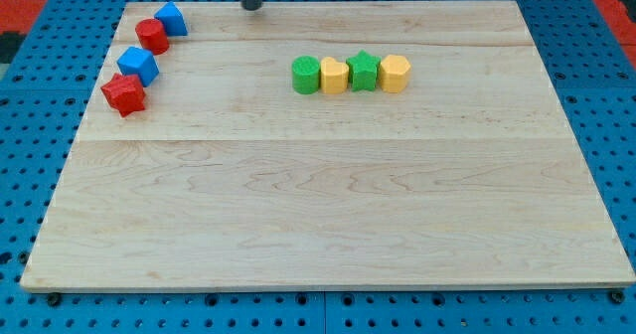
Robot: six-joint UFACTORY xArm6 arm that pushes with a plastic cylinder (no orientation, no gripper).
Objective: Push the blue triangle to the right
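Note:
The blue triangle lies at the board's top left corner, touching a red cylinder just below and left of it. My tip is at the board's top edge, apart from the triangle and well to its right. A blue cube and a red star lie further down the left edge, touching each other.
A row of blocks sits in the upper middle: a green cylinder, a yellow block, a green star and a yellow hexagon, side by side. The wooden board rests on a blue pegboard surface.

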